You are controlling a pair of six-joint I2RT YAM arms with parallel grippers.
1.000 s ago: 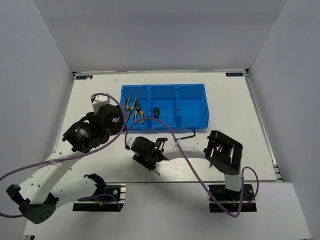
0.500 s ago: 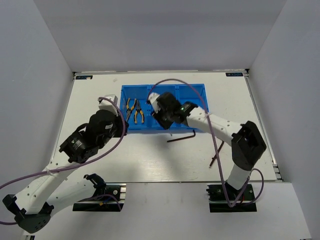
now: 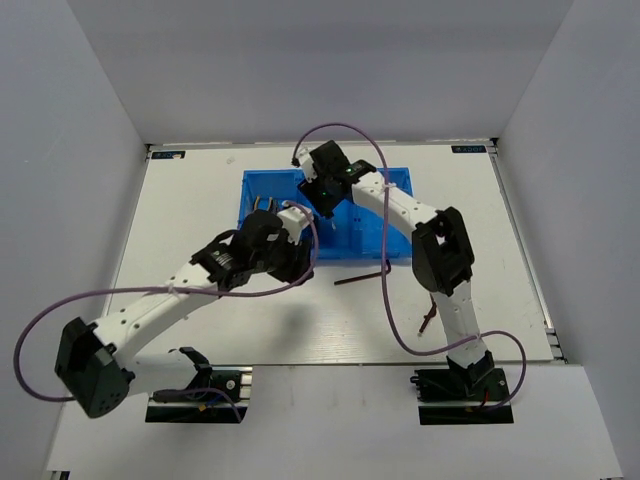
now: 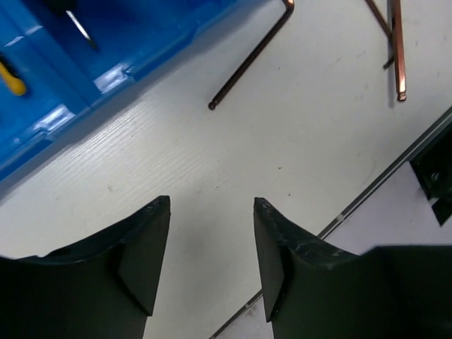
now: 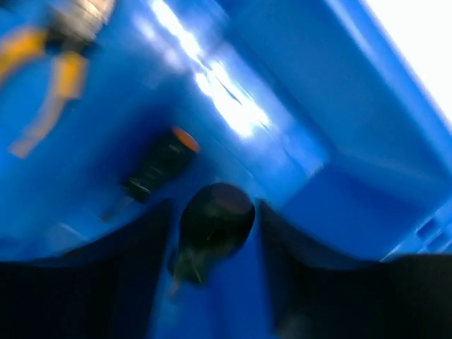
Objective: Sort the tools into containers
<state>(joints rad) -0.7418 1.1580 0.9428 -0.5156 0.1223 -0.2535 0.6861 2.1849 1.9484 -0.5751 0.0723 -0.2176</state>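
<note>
Between the right hand's (image 5: 215,203) fingers sits a dark screwdriver (image 5: 212,227), seen end on. The fingers are opening on both its sides, so the hand looks to be letting go of it, though the view is blurred. This hand hangs over the middle compartment of the blue bin (image 3: 400,176), with blue walls close around it and a bright patch of floor ahead. Just ahead and to its left lies the other screwdriver (image 5: 159,167) on the floor of the bin. Farther left are yellow pliers (image 5: 37,58), which the top view puts in the left compartment.

The left hand (image 4: 212,205) is about half open and holds nothing, touching nothing, above bare table (image 4: 212,145). Ahead and to its left runs the near wall of the bin. Ahead and slightly right, just beside that wall, lies one hex key (image 4: 251,56). Two more hex keys (image 4: 394,42) lie together well off to the right, one crossing the other. The table's edge (image 4: 385,174) passes close on the right. The white stretch between the fingers and the nearest hex key is open.
</note>
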